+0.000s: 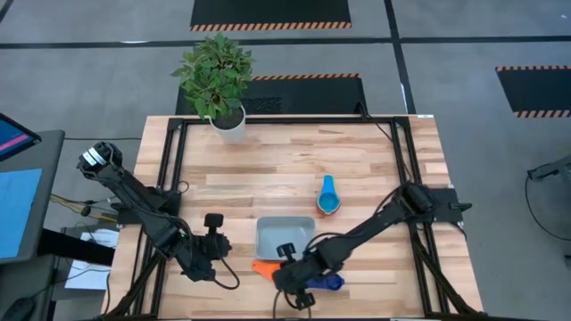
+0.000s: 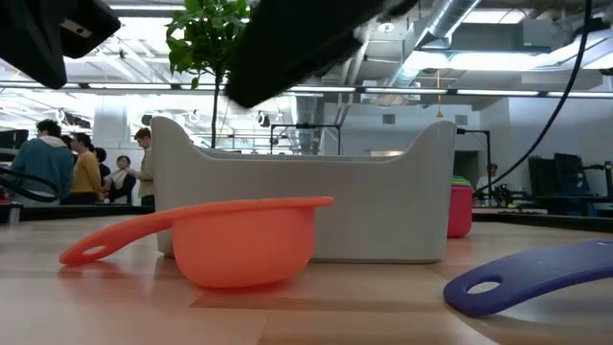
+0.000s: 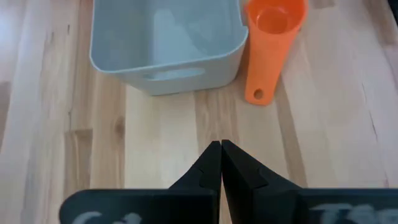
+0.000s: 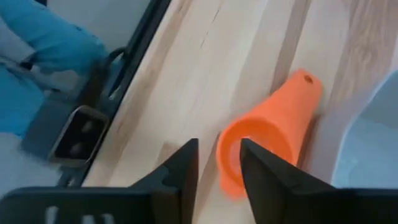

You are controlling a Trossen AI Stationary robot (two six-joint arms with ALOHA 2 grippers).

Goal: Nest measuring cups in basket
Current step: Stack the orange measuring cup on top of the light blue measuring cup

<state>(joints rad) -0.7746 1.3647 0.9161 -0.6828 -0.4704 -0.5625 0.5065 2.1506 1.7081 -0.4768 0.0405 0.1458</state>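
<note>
The pale grey basket [image 1: 285, 236] stands near the table's front edge; the left wrist view shows nothing lying in the basket [image 3: 165, 37]. An orange measuring cup [image 1: 265, 267] rests on its bowl just near-left of it, mouth up. A dark blue cup [image 1: 326, 283] lies to the right of the orange one. A stack of cups [image 1: 328, 198] with a light blue one on top sits beyond the basket. My right gripper [image 4: 217, 149] hovers open over the orange cup's [image 4: 267, 134] bowl, touching nothing. My left gripper [image 3: 221, 146] is shut, left of the basket.
A potted plant [image 1: 219, 85] stands at the table's far edge. Black frame rails [image 1: 169, 178] run along the table's left and right sides. Bare wood lies between the basket and the plant. People stand in the room behind [image 2: 86, 163].
</note>
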